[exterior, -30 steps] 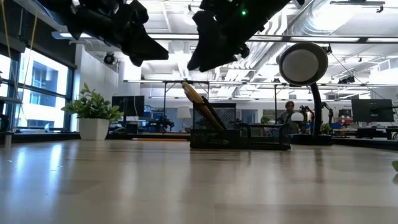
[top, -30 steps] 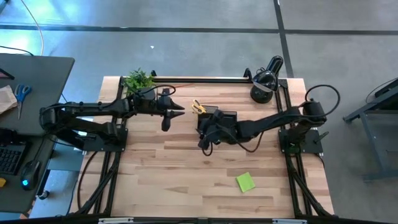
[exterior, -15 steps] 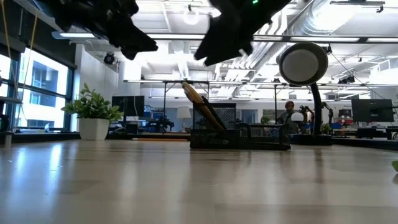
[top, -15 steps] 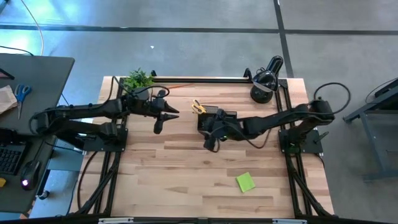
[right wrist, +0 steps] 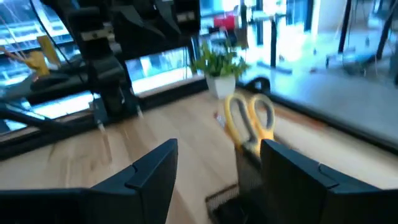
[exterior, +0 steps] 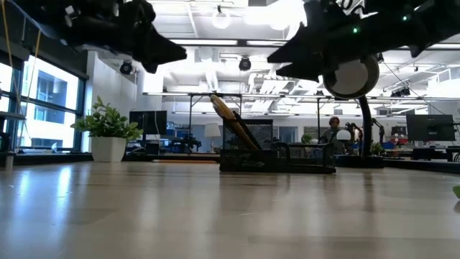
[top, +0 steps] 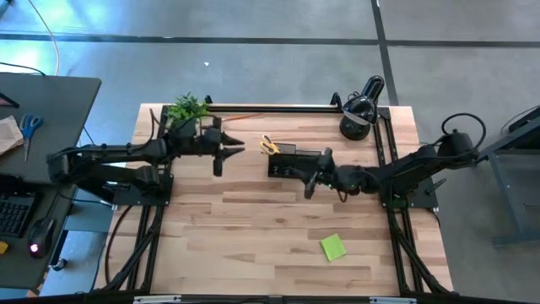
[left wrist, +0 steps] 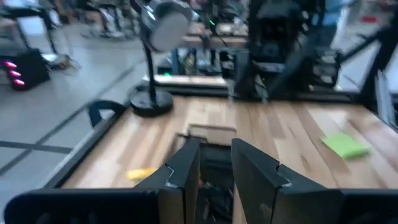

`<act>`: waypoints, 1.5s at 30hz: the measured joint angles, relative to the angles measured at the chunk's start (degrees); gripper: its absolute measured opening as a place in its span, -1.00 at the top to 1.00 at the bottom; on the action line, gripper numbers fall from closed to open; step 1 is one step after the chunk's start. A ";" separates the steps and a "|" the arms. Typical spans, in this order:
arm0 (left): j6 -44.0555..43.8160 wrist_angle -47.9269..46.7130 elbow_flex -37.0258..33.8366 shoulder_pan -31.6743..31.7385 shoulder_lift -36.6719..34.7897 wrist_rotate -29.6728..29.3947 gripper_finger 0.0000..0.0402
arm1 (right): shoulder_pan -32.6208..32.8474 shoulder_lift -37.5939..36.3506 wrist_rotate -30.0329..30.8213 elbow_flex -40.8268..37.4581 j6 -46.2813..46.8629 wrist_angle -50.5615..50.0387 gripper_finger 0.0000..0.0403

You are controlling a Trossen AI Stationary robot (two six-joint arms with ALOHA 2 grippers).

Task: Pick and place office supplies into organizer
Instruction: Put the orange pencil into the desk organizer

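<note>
The right gripper (top: 309, 183), open and empty, has pulled back from the organizer (top: 295, 160), the left gripper (top: 226, 154) hovers part-open, while the sticky pad (top: 333, 247) still lies unplaced.

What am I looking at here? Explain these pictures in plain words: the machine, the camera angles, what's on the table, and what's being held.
This is a robot with two dark arms working at a wooden table. One picture looks straight down from above. Another looks level across the tabletop, and two come from cameras on the arms' wrists.

On the table stand a black organizer with yellow-handled scissors poking out of it, a small plant and a black lamp. A green sticky-note pad lies apart on the bare wood.

The left gripper hovers above the table between the plant and the organizer. The right gripper hovers at the organizer's other side. Both are open and hold nothing.
</note>
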 joint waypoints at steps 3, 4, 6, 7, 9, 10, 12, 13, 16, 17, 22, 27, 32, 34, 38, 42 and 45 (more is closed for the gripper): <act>-1.39 1.73 0.01 2.49 0.05 -3.69 0.59 | -2.58 0.00 -2.77 -0.09 -3.98 1.83 -0.11; -1.79 1.68 0.01 3.72 0.44 -4.98 0.59 | -3.46 0.00 -3.92 0.41 -4.78 1.75 -0.11; -2.35 0.60 0.01 6.08 1.53 -5.50 0.59 | -5.03 -0.02 -6.77 1.42 -5.38 1.41 -0.11; -2.64 0.59 -0.01 7.20 2.24 -5.00 0.59 | -5.67 -0.02 -7.89 1.76 -5.48 0.99 -0.11; -2.91 0.10 0.01 9.19 3.57 -2.68 0.59 | -6.80 -0.02 -9.10 1.80 -5.65 0.72 -0.11; -2.84 -0.33 0.01 10.00 4.31 -1.35 0.59 | -7.32 -0.02 -9.16 1.80 -6.07 0.62 -0.11; -1.91 -1.72 0.01 11.08 5.84 0.28 0.59 | -8.43 -0.02 -9.17 1.80 -6.54 -0.29 -0.11; -1.43 -2.10 0.01 11.34 6.63 0.36 0.59 | -9.04 0.18 -9.15 1.80 -6.59 -0.80 -0.11; -0.46 -2.39 0.01 11.90 9.14 -0.61 0.59 | -10.85 1.28 -9.22 1.80 -6.75 -1.46 -0.11; -0.27 -2.16 0.01 11.90 10.05 -1.75 0.59 | -11.49 1.77 -9.26 1.80 -7.11 -1.27 -0.11; 0.73 -1.18 1.40 13.17 14.89 -8.54 0.59 | -15.16 3.02 -9.27 1.80 -11.52 0.96 -0.11; 1.92 -9.74 9.02 15.58 19.95 -8.12 0.59 | -19.92 3.04 -13.90 1.80 -16.56 8.26 -0.11; 5.56 -22.17 18.45 17.65 25.84 -12.02 0.59 | -24.50 3.02 -22.46 1.80 -14.47 8.71 -0.11; 6.70 -27.58 21.69 18.35 28.33 -15.23 0.59 | -25.41 3.02 -23.33 1.80 -13.32 7.41 -0.11; 8.15 -35.00 26.79 19.29 32.67 -17.38 0.59 | -26.33 3.02 -23.85 1.80 -14.16 7.27 -0.11; 8.23 -38.52 29.93 19.23 36.66 -17.50 0.58 | -27.69 3.02 -27.47 1.80 -16.74 10.17 -0.11; 8.17 -38.50 31.29 19.24 38.99 -17.28 0.51 | -29.20 3.02 -31.78 1.80 -17.44 11.77 -0.11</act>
